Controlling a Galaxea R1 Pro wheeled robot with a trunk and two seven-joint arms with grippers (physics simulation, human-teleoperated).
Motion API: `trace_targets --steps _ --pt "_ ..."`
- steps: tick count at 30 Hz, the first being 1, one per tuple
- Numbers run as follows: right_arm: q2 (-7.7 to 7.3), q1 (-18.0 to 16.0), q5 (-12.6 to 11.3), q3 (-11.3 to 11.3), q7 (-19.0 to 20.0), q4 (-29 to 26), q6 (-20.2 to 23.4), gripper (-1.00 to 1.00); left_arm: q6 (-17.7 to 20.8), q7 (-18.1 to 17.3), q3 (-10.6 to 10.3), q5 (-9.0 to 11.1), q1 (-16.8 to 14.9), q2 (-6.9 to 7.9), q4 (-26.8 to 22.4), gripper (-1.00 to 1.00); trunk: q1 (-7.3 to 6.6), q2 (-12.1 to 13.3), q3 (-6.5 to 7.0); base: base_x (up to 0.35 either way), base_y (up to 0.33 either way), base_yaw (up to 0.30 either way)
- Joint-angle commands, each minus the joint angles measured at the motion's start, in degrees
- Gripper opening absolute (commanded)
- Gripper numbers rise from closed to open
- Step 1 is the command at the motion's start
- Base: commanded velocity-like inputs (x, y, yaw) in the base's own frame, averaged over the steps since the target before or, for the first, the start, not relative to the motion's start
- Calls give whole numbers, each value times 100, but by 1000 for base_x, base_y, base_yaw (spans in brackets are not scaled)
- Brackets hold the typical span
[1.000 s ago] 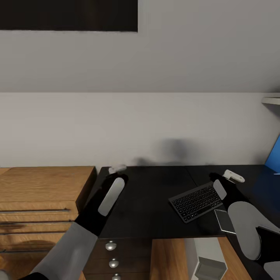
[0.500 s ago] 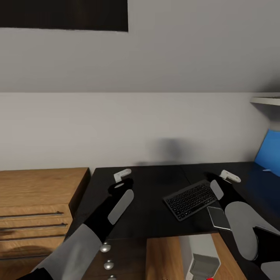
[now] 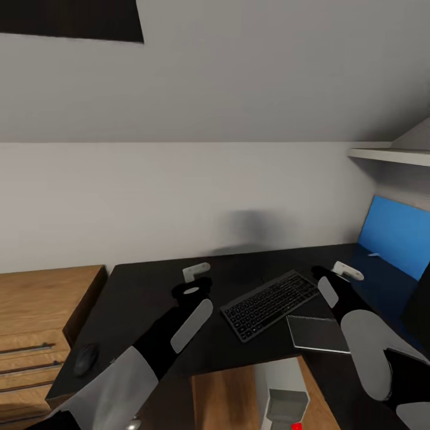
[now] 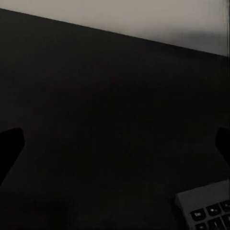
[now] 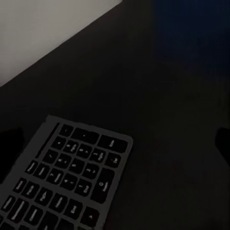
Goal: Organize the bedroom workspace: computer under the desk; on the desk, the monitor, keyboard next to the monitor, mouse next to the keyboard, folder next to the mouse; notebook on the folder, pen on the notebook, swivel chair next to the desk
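- Your left gripper [image 3: 196, 272] and right gripper [image 3: 346, 272]: both spread wide, empty, above the desk [image 3: 149, 298].
- Keyboard [image 3: 270, 303] lies between them.

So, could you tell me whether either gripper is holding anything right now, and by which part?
Nothing is held. The left gripper and the right gripper both hover open above the desk, on either side of the keyboard.
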Motion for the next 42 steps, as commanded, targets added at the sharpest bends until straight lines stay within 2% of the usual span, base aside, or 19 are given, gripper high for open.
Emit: trace_targets --steps 1,8,22,28,35,42 --pt "24 -1 -42 34 -20 -8 25 100 34 37 -22 23 -7 5 -3 100 0 -4 -7 55 -168 -17" --pt "83 0 -46 223 14 -4 31 100 36 37 -39 40 -7 16 1 100 0 -4 -7 53 -47 -5" --pt "100 4 -57 310 18 1 34 100 28 46 -36 33 -7 77 -11 100 0 -4 -7 16 -1 0" --pt "109 3 -60 312 19 2 34 100 27 46 -39 37 -7 81 -9 100 0 -4 -7 234 0 0" --pt "224 1 -54 306 8 1 27 100 27 46 -40 38 -7 88 -8 100 0 -4 -7 311 0 0" --pt "258 1 -67 304 3 7 55 100 27 46 -41 47 -7 91 -8 100 0 -4 -7 193 -7 0"
